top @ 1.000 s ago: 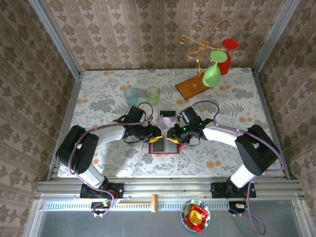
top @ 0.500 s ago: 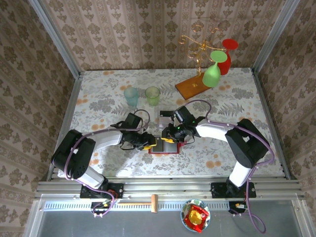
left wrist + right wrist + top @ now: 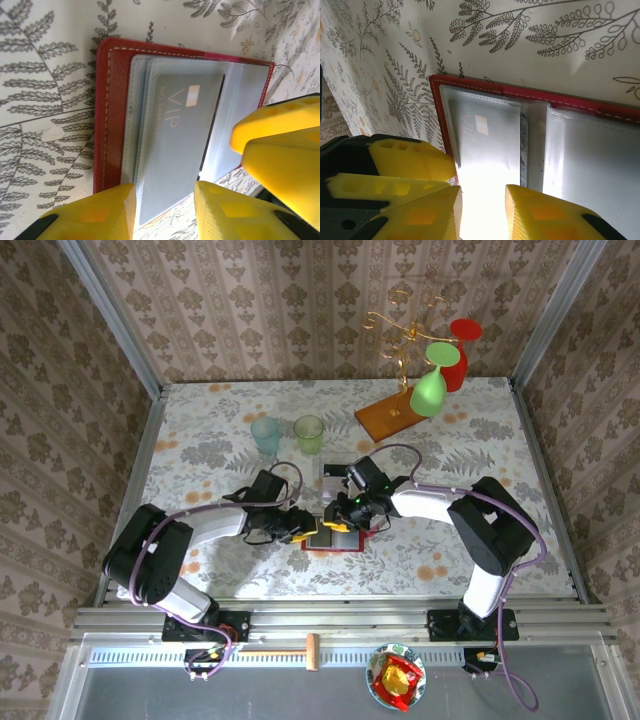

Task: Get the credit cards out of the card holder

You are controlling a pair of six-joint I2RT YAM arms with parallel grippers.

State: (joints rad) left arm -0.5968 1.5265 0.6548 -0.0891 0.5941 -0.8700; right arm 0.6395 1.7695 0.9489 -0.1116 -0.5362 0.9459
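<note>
The step in hand looks like drawing a card out of its sleeve. The card holder [image 3: 112, 100] lies open and flat on the counter [image 3: 45, 75], red cover down and clear sleeves up. A grey credit card [image 3: 182, 125] lettered VIP sits inside one sleeve [image 3: 141, 130], so that removal is not yet done. Both tools are close in on the holder. The left tool [image 3: 162, 212] is released, its yellow fingers partly apart with the near end of the sleeve lying in the gap between them. Whether the pads touch the plastic I cannot tell. The right tool [image 3: 482, 215] is also released, jaws partly apart, over the near end of a sleeve whose pale card is mostly washed out by glare. In the left wrist view its fingers reach over the holder's edge. In my judgement, the next move calls for one tool to pin the red cover to the counter. The other must nip the card's edge where the sleeve opens and draw it straight out. A thin card in slick plastic may well slip, or drag the whole holder along with it.
</note>
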